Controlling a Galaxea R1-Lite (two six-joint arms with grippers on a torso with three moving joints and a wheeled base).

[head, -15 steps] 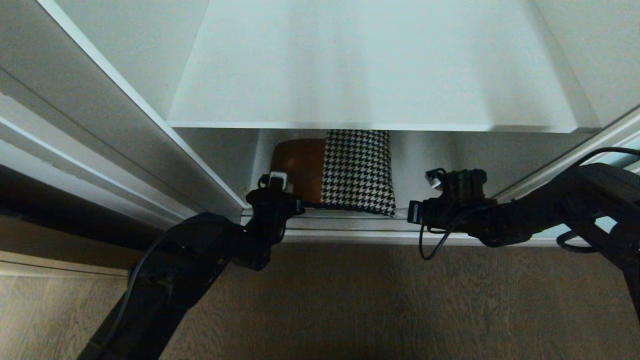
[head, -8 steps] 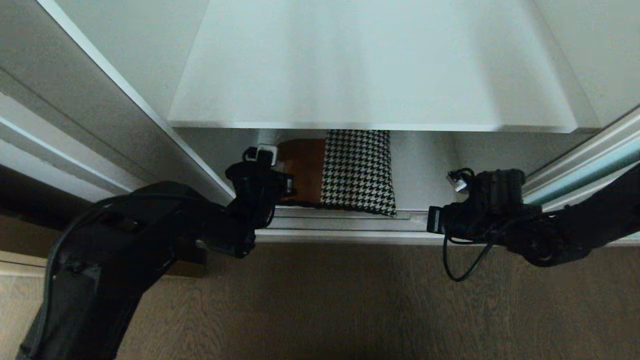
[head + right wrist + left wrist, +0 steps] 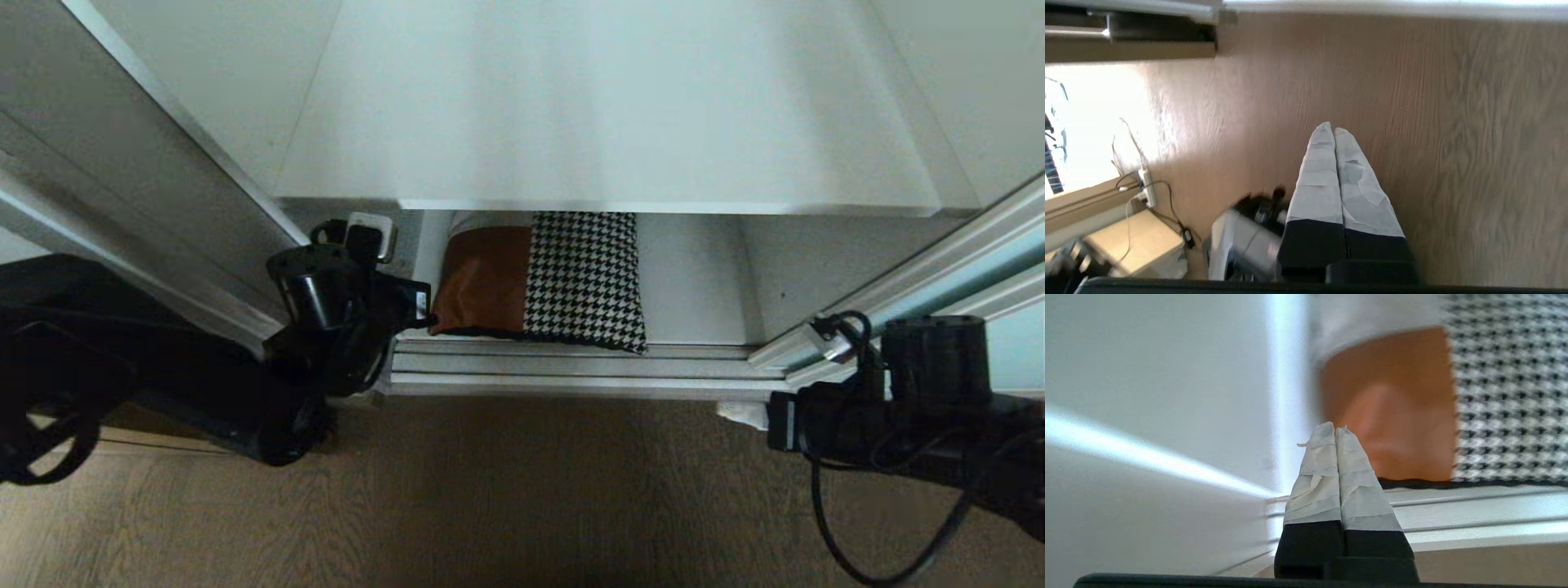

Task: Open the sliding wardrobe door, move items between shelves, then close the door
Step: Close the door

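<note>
Head view: the cushion (image 3: 539, 278) was seen resting on the lower shelf (image 3: 694, 278), door open for access. Left end effector (image 3: 1335, 433) and right end effector (image 3: 1329, 130) were closed, empty.

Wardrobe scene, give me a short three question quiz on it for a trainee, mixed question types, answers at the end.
1. True or false: the cushion lies on the upper shelf.
2. Which fabric patch is nearest the left pincer? A) rust-brown B) houndstooth C) plain blue
3. Fill in: the right pincer points at the wooden ____.

Key:
1. False. It lies on the lower shelf, under the upper board, its front edge at the silver door track.
2. A.
3. Floor. Both pincers are shut and hold nothing.
</note>
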